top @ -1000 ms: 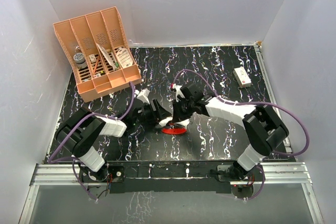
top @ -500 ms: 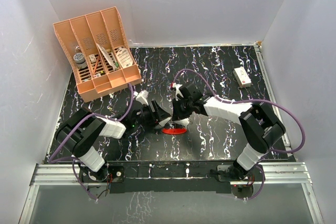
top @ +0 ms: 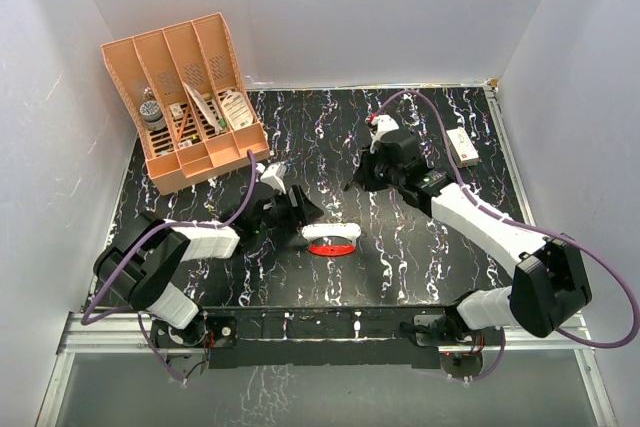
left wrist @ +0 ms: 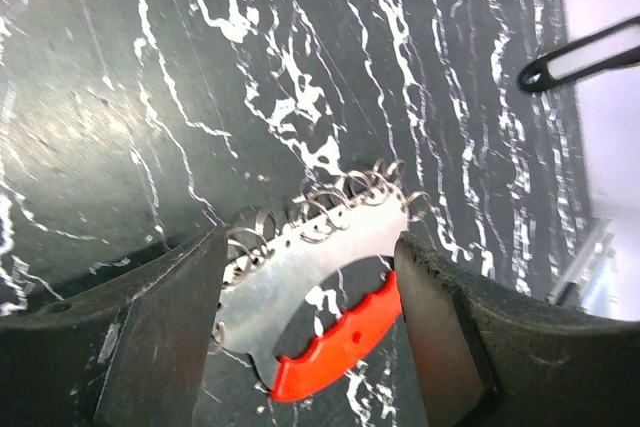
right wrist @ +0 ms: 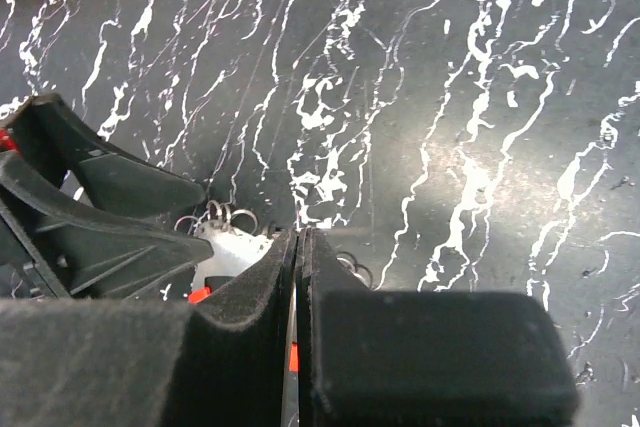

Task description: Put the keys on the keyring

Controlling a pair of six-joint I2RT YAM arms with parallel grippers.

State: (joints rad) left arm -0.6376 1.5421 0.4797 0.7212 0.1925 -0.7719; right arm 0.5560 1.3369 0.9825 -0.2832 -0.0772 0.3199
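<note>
The keyring, a white oval loop with a red crescent, lies on the black marbled table at centre. In the left wrist view it carries several small wire rings along its top edge. My left gripper is open just behind and to the left of it, not touching it. My right gripper is raised behind and to the right of the keyring. Its jaws are pressed together with only a thin slit between them. The keyring shows just beyond its tips. A black key-like piece with a hole in its end shows at the upper right of the left wrist view.
An orange desk organiser stands at the back left. A small white box with a red mark lies at the back right. White walls close in three sides. A metal rail runs along the near edge.
My right arm has pulled away from the keyring, up and toward the back right. My left gripper has stayed at the keyring.
</note>
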